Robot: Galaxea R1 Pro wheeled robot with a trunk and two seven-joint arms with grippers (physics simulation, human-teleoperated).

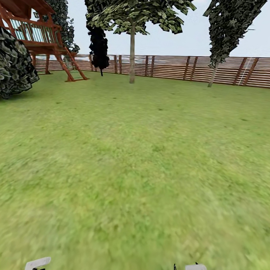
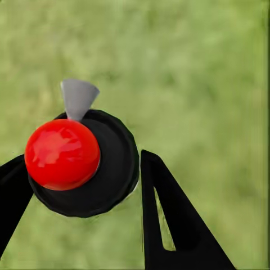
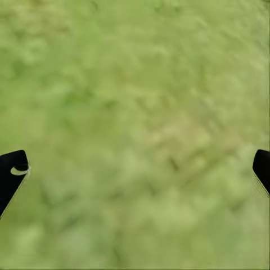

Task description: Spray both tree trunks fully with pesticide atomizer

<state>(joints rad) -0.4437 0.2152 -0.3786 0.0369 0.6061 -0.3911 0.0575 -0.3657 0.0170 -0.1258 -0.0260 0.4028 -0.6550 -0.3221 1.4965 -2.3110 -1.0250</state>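
Green lawn [image 1: 133, 170] ahead; the left claw [image 2: 84, 197] grips the spray bottle [image 2: 84, 163], the right claw [image 3: 135, 174] gapes wide. Next: find a pale trunk.

Flat, even daylight fills the head view: the sky [image 1: 169, 35] is a pale, washed-out grey-blue with no visible sun, and the lawn [image 1: 142, 158] carries no cast shadows. The far fence [image 1: 172, 67] and tree trunks are fairly crisp, but the near grass smears into a soft blur toward the bottom edge. In both wrist views the grass is a bright, unfocused wash, while a glossy red bottle cap [image 2: 62, 153] shows pale highlights on its top.
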